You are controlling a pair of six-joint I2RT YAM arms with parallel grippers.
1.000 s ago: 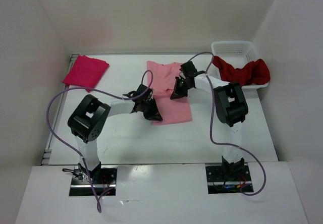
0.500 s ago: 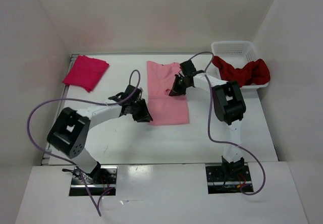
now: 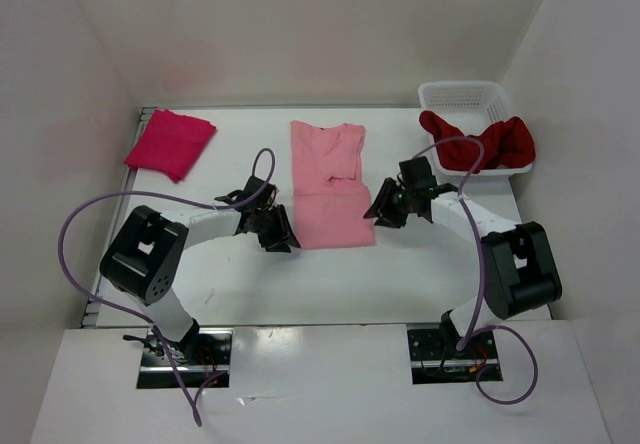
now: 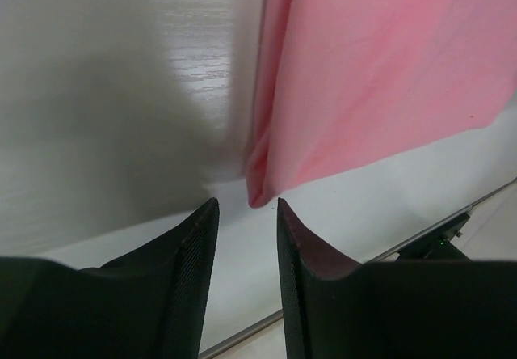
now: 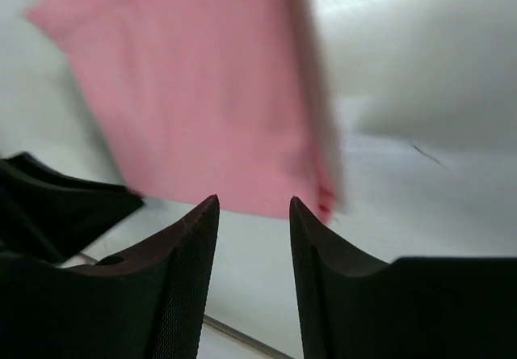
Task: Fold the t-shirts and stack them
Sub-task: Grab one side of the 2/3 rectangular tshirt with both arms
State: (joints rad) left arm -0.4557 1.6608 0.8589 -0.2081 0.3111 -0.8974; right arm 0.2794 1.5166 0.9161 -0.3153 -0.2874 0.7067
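The light pink t-shirt (image 3: pixel 331 184) lies folded into a long strip in the middle of the table. My left gripper (image 3: pixel 283 235) sits just off its near left corner, jaws open and empty, the shirt's corner (image 4: pixel 260 189) right ahead of the fingertips. My right gripper (image 3: pixel 377 211) stands open beside the shirt's right edge (image 5: pixel 323 189), holding nothing. The bright crimson-pink t-shirt (image 3: pixel 170 142) lies folded at the far left. The dark red t-shirt (image 3: pixel 480 142) hangs crumpled over the basket.
A white mesh basket (image 3: pixel 462 96) stands at the far right corner. White walls close in the table on three sides. A purple cable (image 3: pixel 90 214) loops over the left side, and another (image 3: pixel 470 254) runs along the right arm.
Both grippers let go of the light pink shirt and opened. The right arm swung back and right, off the shirt. The left gripper drew back to the shirt's near left corner.
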